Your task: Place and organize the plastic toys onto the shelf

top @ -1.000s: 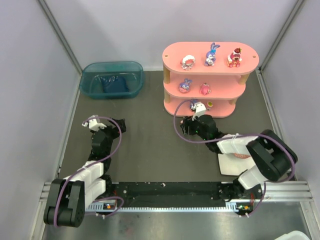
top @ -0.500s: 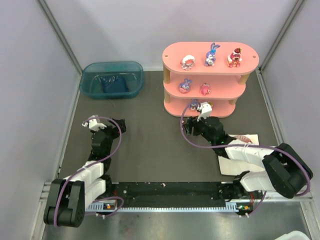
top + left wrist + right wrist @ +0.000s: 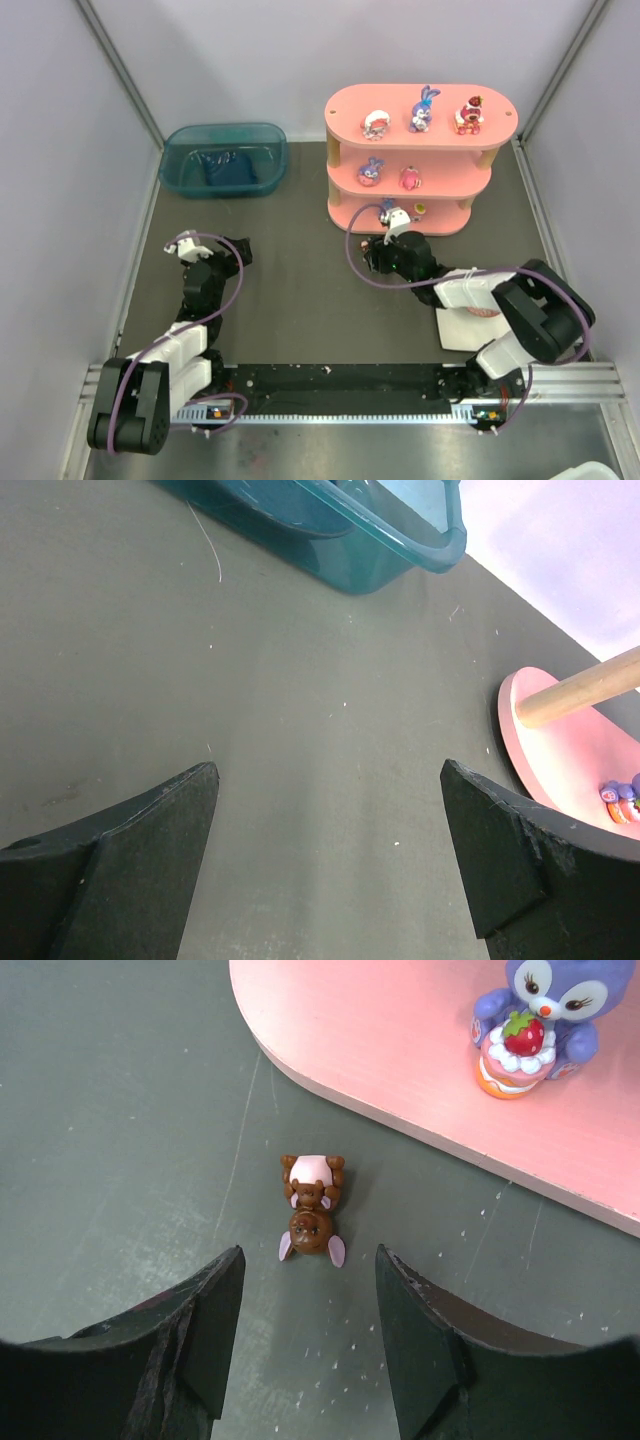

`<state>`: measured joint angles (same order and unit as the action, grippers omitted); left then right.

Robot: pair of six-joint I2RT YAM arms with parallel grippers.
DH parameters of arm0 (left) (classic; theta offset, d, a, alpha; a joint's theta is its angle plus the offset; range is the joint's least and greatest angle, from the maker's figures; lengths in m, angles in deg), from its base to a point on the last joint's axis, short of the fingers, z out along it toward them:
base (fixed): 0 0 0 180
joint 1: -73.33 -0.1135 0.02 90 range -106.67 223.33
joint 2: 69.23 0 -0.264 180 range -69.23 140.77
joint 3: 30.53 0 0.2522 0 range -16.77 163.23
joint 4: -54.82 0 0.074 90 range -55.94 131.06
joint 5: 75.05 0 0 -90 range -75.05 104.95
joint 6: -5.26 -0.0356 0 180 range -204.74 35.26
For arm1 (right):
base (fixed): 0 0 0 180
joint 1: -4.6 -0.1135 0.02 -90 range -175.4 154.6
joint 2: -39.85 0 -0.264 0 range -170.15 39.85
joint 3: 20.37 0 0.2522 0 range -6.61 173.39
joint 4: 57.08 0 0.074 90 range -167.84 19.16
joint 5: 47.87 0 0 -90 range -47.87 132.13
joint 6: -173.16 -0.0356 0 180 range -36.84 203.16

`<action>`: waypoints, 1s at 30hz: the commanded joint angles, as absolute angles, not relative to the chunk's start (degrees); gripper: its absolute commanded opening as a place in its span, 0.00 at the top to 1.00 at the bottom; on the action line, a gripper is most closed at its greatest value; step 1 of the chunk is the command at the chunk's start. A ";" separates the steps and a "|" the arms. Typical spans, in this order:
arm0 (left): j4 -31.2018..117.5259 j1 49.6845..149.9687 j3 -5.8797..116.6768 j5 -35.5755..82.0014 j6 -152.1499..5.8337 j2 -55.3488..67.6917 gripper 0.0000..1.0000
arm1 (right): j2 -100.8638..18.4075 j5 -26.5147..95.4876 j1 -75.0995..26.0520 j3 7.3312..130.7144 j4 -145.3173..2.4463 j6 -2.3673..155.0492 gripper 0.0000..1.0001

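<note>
Evidently pre-grasp: right gripper (image 3: 310, 1295) hangs low over brown bear toy (image 3: 312, 1222), jaws spread either side, nothing held. Toy lies toppled on table (image 3: 100, 1110), just beside shelf (image 3: 400, 1050) bottom board, near purple figurine (image 3: 530, 1025) standing there; left gripper (image 3: 330, 810) parked apart, spread, empty.

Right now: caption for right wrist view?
Open right gripper over a brown toy lying on the mat by the shelf.

Bare mat (image 3: 120, 1110) around brown figurine (image 3: 311, 1222); shelf (image 3: 400, 1060) rim seemingly just beyond.
</note>
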<state>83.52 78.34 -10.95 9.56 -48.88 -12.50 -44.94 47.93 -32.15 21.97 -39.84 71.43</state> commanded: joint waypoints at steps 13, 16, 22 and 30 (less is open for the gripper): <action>86.67 78.07 -10.79 9.68 -49.14 -12.81 0.02 | -53.92 47.40 -32.75 27.84 -34.27 72.34 0.51; 86.67 78.16 -10.79 9.59 -49.23 -12.90 0.02 | -55.07 47.58 -32.66 28.19 -34.02 72.35 0.54; 86.85 78.07 -10.71 9.94 -49.14 -12.46 0.02 | -56.30 47.23 -32.75 28.46 -34.28 73.05 0.65; 87.11 78.07 -9.65 14.33 -48.96 -12.63 0.02 | -56.91 46.96 -33.01 28.02 -34.54 72.87 0.82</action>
<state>83.56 78.32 -10.95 10.77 -48.86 -12.44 -56.29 47.65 -32.15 26.19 -35.66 72.63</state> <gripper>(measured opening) 0.982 0.239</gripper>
